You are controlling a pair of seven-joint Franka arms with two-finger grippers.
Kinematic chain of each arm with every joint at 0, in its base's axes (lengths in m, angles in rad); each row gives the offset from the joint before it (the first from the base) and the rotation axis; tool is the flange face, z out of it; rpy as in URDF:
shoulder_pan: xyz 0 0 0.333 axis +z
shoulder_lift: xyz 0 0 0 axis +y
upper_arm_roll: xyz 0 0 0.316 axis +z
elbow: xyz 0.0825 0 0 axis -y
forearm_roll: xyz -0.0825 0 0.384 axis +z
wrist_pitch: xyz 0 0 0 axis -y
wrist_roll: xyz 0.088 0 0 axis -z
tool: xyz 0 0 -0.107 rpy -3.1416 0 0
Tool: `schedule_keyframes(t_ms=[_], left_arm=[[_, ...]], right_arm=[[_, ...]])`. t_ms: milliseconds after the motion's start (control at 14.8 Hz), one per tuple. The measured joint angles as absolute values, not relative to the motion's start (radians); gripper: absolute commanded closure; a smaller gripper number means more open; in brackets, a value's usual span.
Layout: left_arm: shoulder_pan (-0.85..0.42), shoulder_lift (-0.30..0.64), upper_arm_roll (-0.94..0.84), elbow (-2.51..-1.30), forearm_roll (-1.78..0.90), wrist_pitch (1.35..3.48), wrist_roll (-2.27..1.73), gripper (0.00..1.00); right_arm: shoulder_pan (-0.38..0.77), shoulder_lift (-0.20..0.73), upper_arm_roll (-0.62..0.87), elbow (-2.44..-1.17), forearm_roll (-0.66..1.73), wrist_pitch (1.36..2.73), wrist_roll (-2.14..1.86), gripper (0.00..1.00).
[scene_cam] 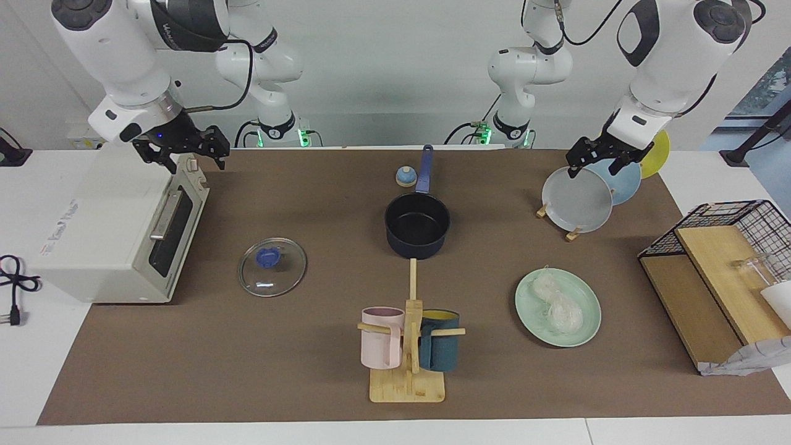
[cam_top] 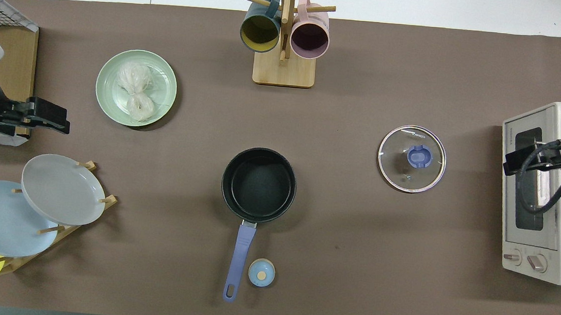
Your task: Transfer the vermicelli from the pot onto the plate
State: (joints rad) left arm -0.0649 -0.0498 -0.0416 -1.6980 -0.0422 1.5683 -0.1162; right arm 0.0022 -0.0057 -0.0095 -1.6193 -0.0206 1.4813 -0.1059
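facing view: the vermicelli point(scene_cam: 558, 304) lies on the plate point(scene_cam: 586, 324), farther from the robots than the empty pot point(scene_cam: 418, 225), while the left gripper point(scene_cam: 602, 159) hangs open and empty over the plate rack. overhead view: the right gripper point(cam_top: 527, 160) waits open over the toaster oven point(cam_top: 536, 244); the transfer looks done, so nothing more seems needed.

- Matt brown mat point(scene_cam: 309, 371) covering table.
- Translucent, stringy vermicelli point(scene_cam: 558, 305) on smooth mint plate point(scene_cam: 587, 327).
- Matt black inside pot point(scene_cam: 417, 224).
- Clear glass lid point(scene_cam: 272, 266).
- Pale wood mug stand point(scene_cam: 407, 384).
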Motion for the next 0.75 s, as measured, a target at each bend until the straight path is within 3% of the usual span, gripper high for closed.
schedule_keyframes(t_ms=[746], left_arm=[[-0.065,-0.05,-0.043,-1.655,-0.036,1.522,-0.116,0.0]], right_arm=[[0.002,-0.006,-0.009,-1.618,-0.021,1.481,-0.106,0.0]])
